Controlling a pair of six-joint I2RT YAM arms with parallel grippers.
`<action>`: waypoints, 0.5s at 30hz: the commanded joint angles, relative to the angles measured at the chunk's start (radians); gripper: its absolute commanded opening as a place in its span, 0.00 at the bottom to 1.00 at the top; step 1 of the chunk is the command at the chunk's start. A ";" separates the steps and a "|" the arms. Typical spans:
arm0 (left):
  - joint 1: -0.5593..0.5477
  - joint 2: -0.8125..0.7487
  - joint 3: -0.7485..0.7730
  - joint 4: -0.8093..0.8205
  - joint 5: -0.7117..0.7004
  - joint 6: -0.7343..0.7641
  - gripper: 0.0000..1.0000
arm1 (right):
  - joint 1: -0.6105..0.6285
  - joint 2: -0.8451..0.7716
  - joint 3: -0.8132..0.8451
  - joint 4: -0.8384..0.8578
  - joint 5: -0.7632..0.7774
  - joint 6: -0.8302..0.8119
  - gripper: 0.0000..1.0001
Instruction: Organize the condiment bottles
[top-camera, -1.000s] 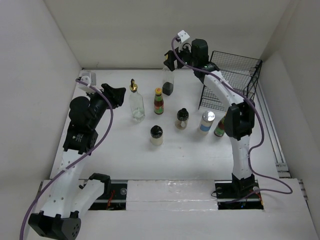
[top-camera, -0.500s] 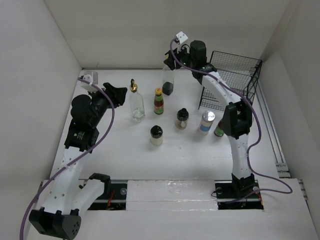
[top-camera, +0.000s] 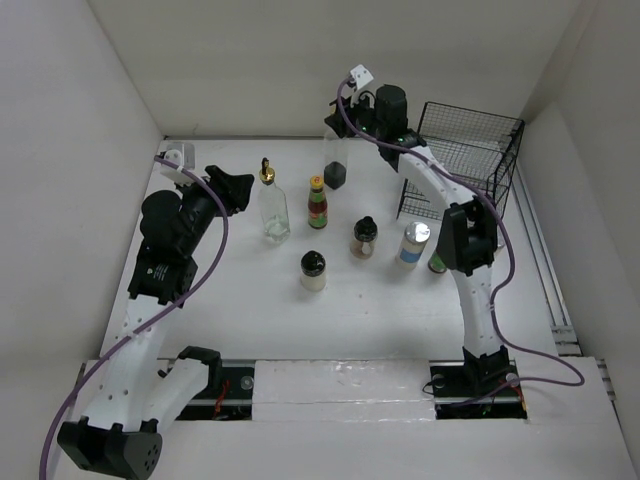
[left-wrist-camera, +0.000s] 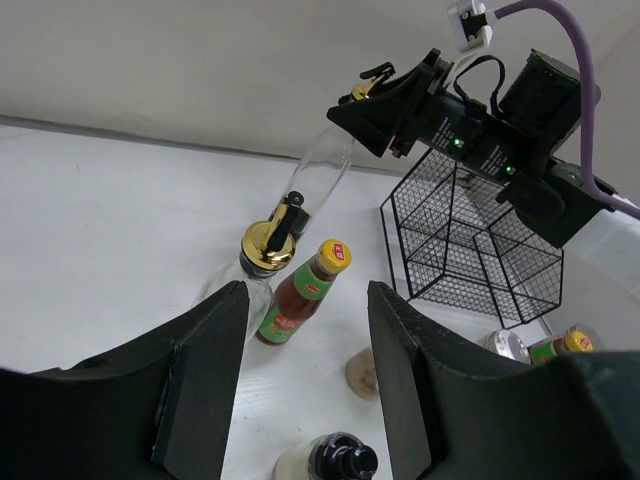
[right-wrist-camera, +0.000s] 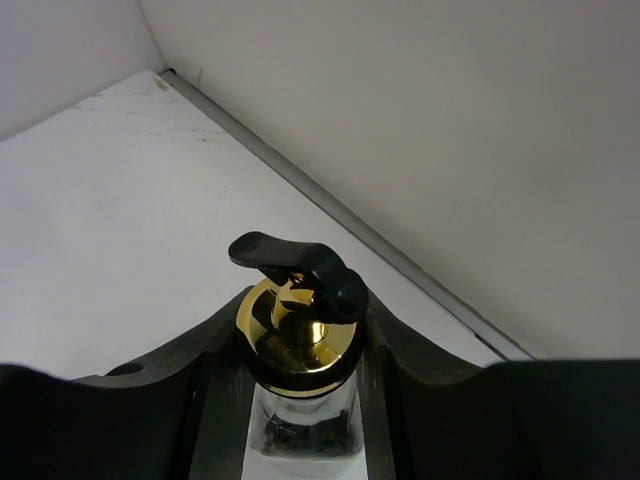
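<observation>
While the left gripper (left-wrist-camera: 300, 345) hung open and empty, the right gripper (right-wrist-camera: 300, 345) clamped the rear gold-spouted glass bottle (right-wrist-camera: 300, 425) at its neck — seemingly to lift it upright.

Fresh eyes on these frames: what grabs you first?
The right gripper, stretched to the table's far edge, has its fingers clamped on the gold-spouted neck of a tall glass bottle, left of the black wire basket. Mid-table, smaller bottles stand loosely scattered, including a yellow-capped sauce bottle, while the left gripper hangs open and empty beside them.
</observation>
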 joint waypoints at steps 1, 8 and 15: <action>0.001 -0.019 -0.006 0.054 0.008 0.000 0.47 | 0.010 -0.093 -0.045 0.175 0.020 0.043 0.11; 0.001 -0.019 -0.006 0.064 0.018 0.000 0.46 | 0.000 -0.294 -0.038 0.174 0.166 0.108 0.00; 0.001 -0.028 -0.006 0.062 0.018 -0.009 0.46 | -0.058 -0.414 0.072 0.036 0.335 0.108 0.00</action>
